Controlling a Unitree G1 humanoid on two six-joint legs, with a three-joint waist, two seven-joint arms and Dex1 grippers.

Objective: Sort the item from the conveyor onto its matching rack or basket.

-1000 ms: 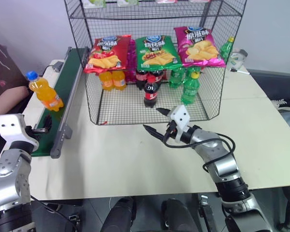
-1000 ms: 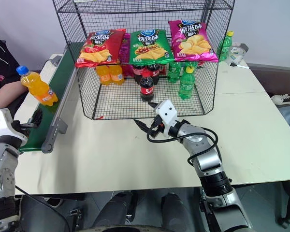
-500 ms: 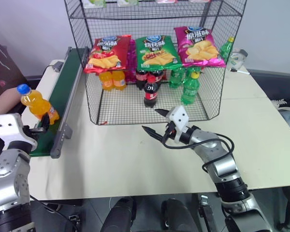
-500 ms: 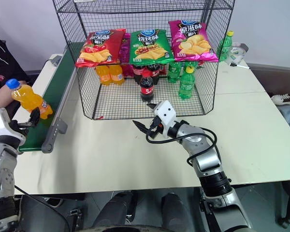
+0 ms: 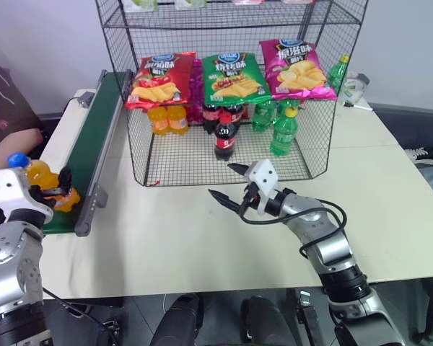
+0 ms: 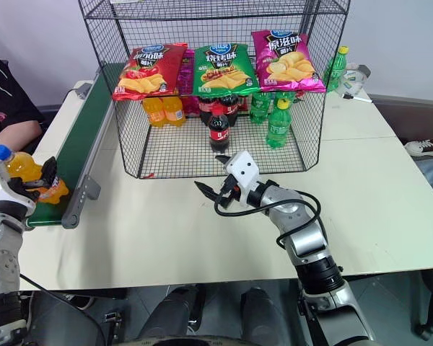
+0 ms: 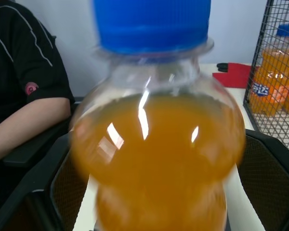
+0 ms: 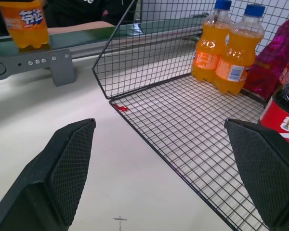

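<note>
Left gripper (image 6: 47, 180) stood wide, jaws flanking the orange soda bottle (image 6: 25, 176) at the conveyor's (image 6: 76, 148) near end, not yet clamped. Right gripper (image 6: 215, 182) hung spread over the counter (image 6: 173, 223). Step: grasp. Next: close, lift, carry to wire rack (image 6: 224, 86).

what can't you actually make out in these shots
- Orange soda bottle: the left claw covers its lower part in the eye views; the left wrist view cuts off its base and it is blurred there, so the label can be read only in the right wrist view.
- Whether the fingers touch the bottle: cannot tell.
- Wire rack: its upper shelves are cut off by the frame's top.
- Bottles behind the chip bags: partly hidden.
</note>
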